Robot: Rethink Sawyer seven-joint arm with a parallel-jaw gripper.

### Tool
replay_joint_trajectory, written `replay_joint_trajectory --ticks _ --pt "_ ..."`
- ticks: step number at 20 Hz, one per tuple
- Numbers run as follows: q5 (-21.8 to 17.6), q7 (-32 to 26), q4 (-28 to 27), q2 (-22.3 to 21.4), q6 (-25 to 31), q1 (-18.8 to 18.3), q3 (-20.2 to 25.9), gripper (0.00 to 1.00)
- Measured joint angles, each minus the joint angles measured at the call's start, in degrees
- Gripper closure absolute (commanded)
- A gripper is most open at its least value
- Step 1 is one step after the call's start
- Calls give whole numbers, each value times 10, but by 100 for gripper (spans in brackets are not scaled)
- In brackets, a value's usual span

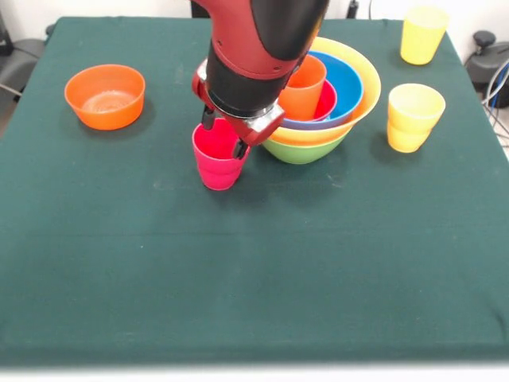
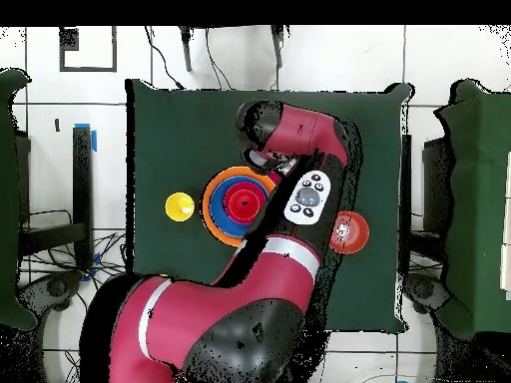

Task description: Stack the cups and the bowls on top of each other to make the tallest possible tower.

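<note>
Standing upright on the green tablecloth [image 1: 159, 263], a pink-red cup [image 1: 216, 161] sits just in front of the tower [image 1: 322, 107]. The gripper [image 1: 225, 135] is lowered onto this cup: one dark finger [image 1: 238, 148] reaches down inside the mouth and the other sits at the far rim, and the jaws are wide open around the cup wall. The cup's base appears to rest on the cloth.

The tower consists of a green bowl [image 1: 298, 151] at the bottom, a wide yellow bowl [image 1: 362, 87] in it, then a blue bowl [image 1: 346, 79], a pink bowl [image 1: 324, 102] and an orange cup [image 1: 304, 89] nested inside. The arm [image 1: 258, 48] partly covers its left side.

An orange bowl [image 1: 105, 96] stands well apart at the left. Two yellow cups stand at the right: one [image 1: 412, 116] near the tower, the other [image 1: 422, 34] by the far corner.
</note>
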Motion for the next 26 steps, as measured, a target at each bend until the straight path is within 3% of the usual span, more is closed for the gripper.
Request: replay_joint_trajectory --ticks 9,26 --pt "15 0 53 -33 -50 -26 25 0" --pt "15 0 59 -43 -50 -28 25 0"
